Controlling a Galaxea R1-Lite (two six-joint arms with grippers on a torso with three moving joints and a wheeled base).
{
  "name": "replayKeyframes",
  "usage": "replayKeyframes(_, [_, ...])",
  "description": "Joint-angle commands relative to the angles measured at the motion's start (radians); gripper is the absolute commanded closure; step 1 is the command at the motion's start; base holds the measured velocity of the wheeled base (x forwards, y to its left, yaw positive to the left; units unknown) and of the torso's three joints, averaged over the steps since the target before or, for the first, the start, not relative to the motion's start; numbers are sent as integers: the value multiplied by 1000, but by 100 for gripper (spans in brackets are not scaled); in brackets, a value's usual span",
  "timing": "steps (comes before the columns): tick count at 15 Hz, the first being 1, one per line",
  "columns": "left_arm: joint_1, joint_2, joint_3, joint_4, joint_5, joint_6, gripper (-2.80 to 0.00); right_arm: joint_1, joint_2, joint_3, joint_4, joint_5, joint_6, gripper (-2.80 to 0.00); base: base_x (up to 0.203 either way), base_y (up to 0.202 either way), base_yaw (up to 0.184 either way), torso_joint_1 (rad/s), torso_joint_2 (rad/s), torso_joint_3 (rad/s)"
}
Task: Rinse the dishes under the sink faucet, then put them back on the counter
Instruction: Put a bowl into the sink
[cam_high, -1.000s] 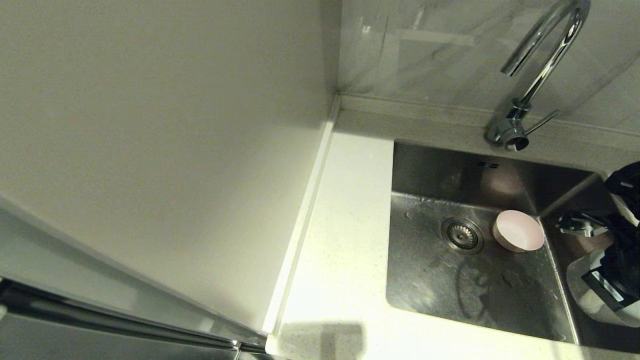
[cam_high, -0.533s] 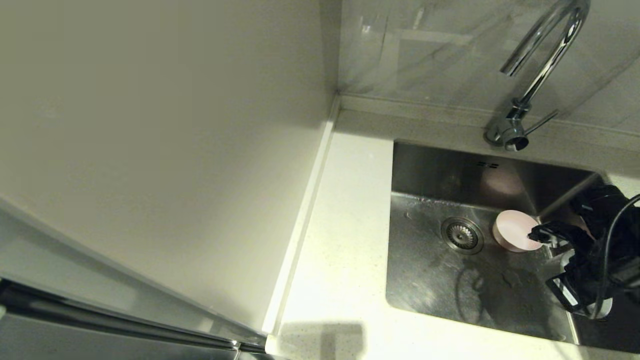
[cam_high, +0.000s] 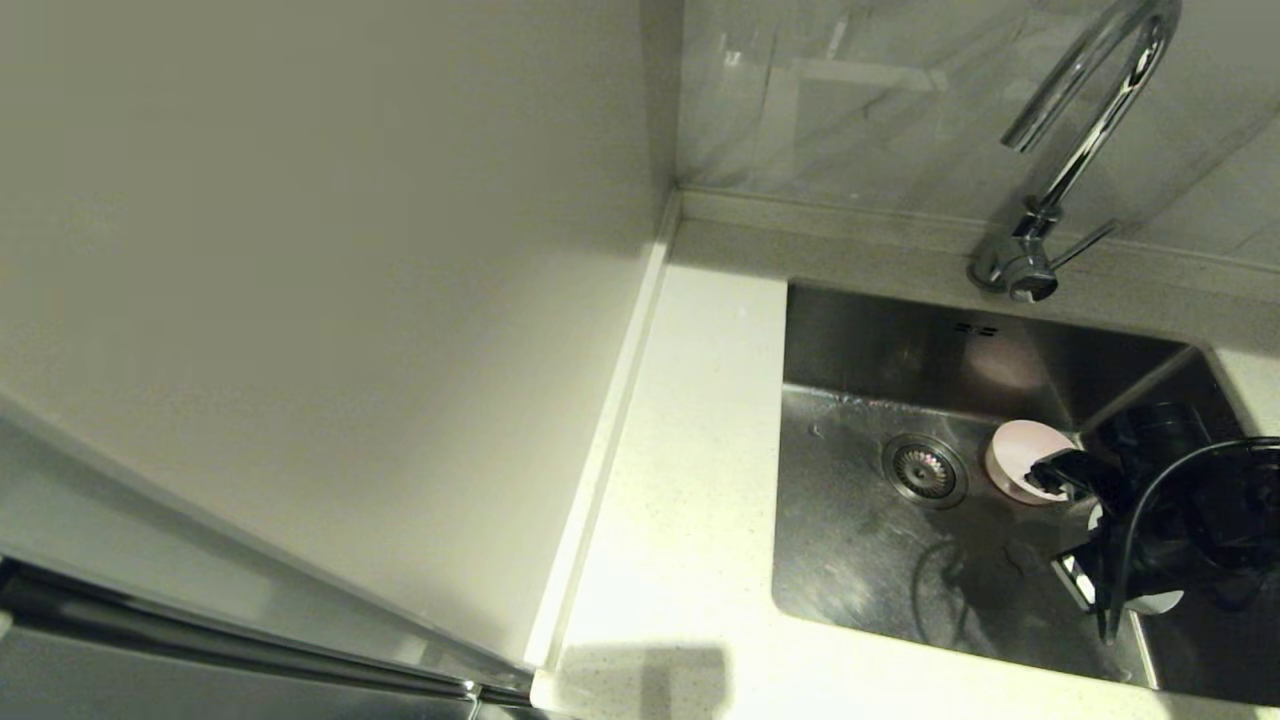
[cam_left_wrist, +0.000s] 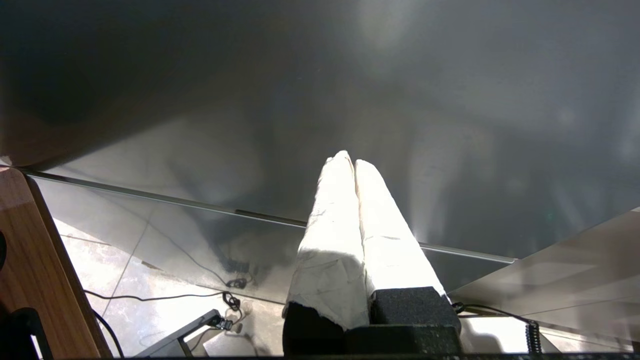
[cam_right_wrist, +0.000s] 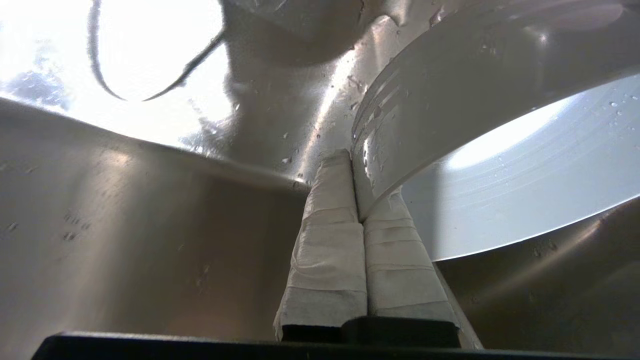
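My right gripper (cam_right_wrist: 356, 170) is shut on the rim of the pale blue-white bowl (cam_right_wrist: 525, 170), which is wet with droplets. In the head view this gripper (cam_high: 1110, 590) is down inside the sink (cam_high: 880, 560) at its right end, and only a sliver of the bowl (cam_high: 1150, 603) shows under the black arm. The small pink cup (cam_high: 1015, 445) stands on the sink floor beside the drain (cam_high: 924, 470), partly covered by the arm. The chrome faucet (cam_high: 1090, 110) arches over the back edge. The plate is out of view. My left gripper (cam_left_wrist: 350, 162) is shut and empty, away from the sink.
White speckled counter (cam_high: 690, 480) runs along the sink's left and front edges. A cream wall panel (cam_high: 300, 300) rises on the left. The faucet's lever (cam_high: 1085, 243) sticks out to the right at its base. A black cable (cam_high: 1140, 520) loops over my right arm.
My right arm has moved left and down into the sink with the bowl, and now covers part of the pink cup. The cup has not moved.
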Motion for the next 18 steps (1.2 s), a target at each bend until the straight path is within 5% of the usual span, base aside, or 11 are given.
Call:
replayKeyframes(1, [0, 0, 3, 0, 0, 0, 0, 0, 51, -1, -8, -3, -3, 0, 0, 0, 0, 0, 0, 0])
replayKeyframes(18, [0, 0, 3, 0, 0, 0, 0, -6, 288, -179, -62, -11, 0, 0, 0, 0, 0, 0, 0, 0])
